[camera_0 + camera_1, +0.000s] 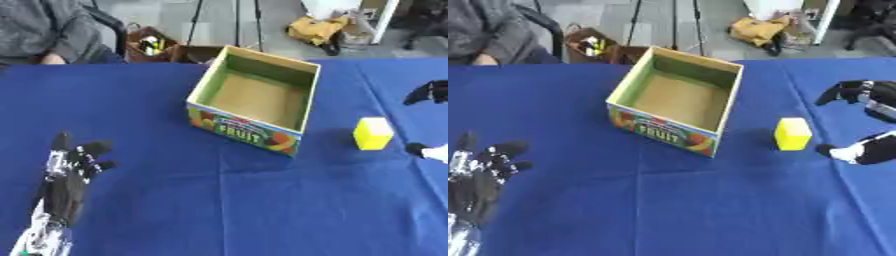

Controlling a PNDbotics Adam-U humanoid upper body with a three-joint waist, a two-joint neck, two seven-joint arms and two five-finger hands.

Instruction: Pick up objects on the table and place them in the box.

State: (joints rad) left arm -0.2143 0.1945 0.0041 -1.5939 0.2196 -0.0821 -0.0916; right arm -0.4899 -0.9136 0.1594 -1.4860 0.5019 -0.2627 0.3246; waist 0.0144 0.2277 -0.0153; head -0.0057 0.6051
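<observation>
A small yellow block (793,133) stands on the blue table (219,200), just right of the box. The open cardboard box (254,102) has green inner walls, a brown floor and "FRUIT" on its front; I see nothing inside it. My right hand (866,125) comes in from the right edge, open, with black fingers (843,91) spread above and its thumb tip a little to the right of the block, apart from it. My left hand (68,172) rests open at the lower left with fingers mostly pointing right, holding nothing.
A person in a grey sleeve (52,30) sits at the table's far left edge, touching nothing. Beyond the table a brown bag (150,46), yellow cloth (317,28) and stand legs lie on the floor.
</observation>
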